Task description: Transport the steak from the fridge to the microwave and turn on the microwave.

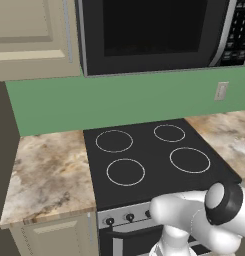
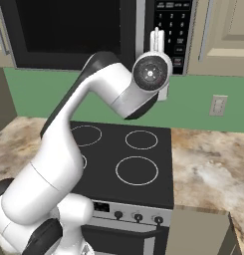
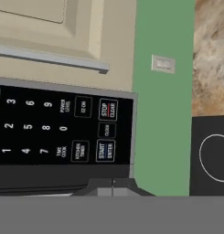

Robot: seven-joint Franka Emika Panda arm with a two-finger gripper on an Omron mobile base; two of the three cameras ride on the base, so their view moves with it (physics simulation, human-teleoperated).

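Microwave (image 2: 73, 32) hangs above the stove (image 2: 128, 159); the gripper (image 2: 157, 36), fingers pressed together on nothing, sits at the microwave's keypad (image 3: 58, 132), just beside its start button (image 3: 105, 151).

Microwave (image 1: 154, 35) – wide black box w/ dark glass door shut, grey trim, mounted above the stove (image 1: 149, 155). Keypad (image 3: 58, 130) on its right end – white digits, Start/Enter and Stop/Clear btns legible in hand view.
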